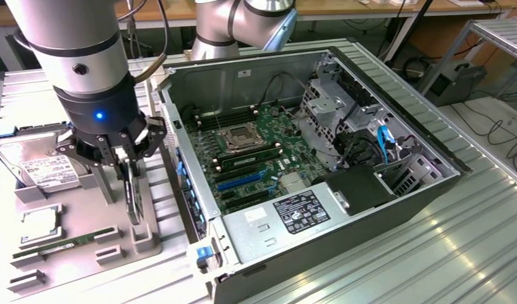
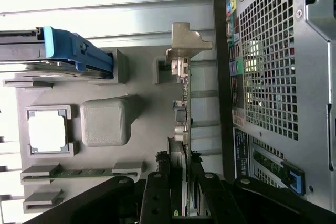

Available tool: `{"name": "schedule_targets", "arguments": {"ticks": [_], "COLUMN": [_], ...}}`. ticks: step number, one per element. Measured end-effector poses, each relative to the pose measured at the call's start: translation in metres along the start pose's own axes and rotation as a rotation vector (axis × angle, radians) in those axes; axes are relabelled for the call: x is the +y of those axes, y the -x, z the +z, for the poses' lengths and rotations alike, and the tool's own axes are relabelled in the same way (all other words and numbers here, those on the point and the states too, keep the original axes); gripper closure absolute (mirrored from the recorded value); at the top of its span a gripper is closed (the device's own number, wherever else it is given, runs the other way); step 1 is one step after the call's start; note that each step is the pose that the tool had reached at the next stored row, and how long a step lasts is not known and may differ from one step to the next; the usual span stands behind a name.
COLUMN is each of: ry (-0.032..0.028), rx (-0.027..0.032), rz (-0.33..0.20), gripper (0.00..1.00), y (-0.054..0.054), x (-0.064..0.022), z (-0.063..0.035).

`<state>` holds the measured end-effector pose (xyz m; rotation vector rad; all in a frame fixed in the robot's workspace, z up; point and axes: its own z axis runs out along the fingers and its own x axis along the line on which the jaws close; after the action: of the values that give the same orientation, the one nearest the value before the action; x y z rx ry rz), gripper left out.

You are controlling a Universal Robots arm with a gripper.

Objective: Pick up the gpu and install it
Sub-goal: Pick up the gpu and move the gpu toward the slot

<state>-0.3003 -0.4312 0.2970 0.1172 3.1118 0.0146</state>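
Gripper (image 2: 179,184) fingers clamp the gpu (image 2: 181,124), upright above the parts tray's (image 2: 144,129) edge beside the computer case (image 1: 385,209); it is already lifted out of its holder.

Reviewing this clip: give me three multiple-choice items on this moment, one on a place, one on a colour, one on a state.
1. Where is the slim black gpu card with the silvery bracket?
A in a motherboard slot
B held up above the grey plastic tray, between the fingers of the gripper
C lying flat inside the case

2. The small light on the arm's wrist glows:
A red
B green
C blue

3. The black tower computer case is:
A open-sided
B closed

Answers: B, the card hangs above the tray; C, a blue dot shows; A, the green motherboard lies exposed.
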Motion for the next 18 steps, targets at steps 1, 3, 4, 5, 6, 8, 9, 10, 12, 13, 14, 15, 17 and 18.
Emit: {"name": "schedule_targets", "arguments": {"ticks": [1,3,4,5,6,8,9,10,12,13,14,15,17,18], "ry": [0.0000,0.0001,-0.0001,-0.0001,-0.0001,-0.0002,-0.0002,-0.0001,-0.0001,-0.0001,-0.0001,-0.0001,-0.0001,-0.0002], "rx": [0.0001,0.0000,0.0000,0.0001,0.0001,0.0002,0.0002,0.0001,0.0001,0.0000,0.0001,0.0001,0.0001,0.0001], "rz": [0.000,0.000,0.000,0.000,0.000,0.000,0.000,0.000,0.000,0.000,0.000,0.000,0.000,0.000], "gripper": [0.74,0.74,0.74,0.74,0.74,0.74,0.74,0.74,0.74,0.74,0.74,0.74,0.74,0.74], "y": [0.0000,0.0000,0.0000,0.0000,0.0001,0.0001,0.0001,0.0001,0.0002,0.0002,0.0002,0.0002,0.0003,0.0003], "x": [0.0000,0.0000,0.0000,0.0000,0.0000,0.0001,0.0001,0.0001,0.0001,0.0001,0.0001,0.0001,0.0001,0.0001], "z": [-0.0004,-0.0009,-0.0013,-0.0016,-0.0025,-0.0039,-0.0045,-0.0051,-0.0064,-0.0070,-0.0075,-0.0082,-0.0095,-0.0102]}}
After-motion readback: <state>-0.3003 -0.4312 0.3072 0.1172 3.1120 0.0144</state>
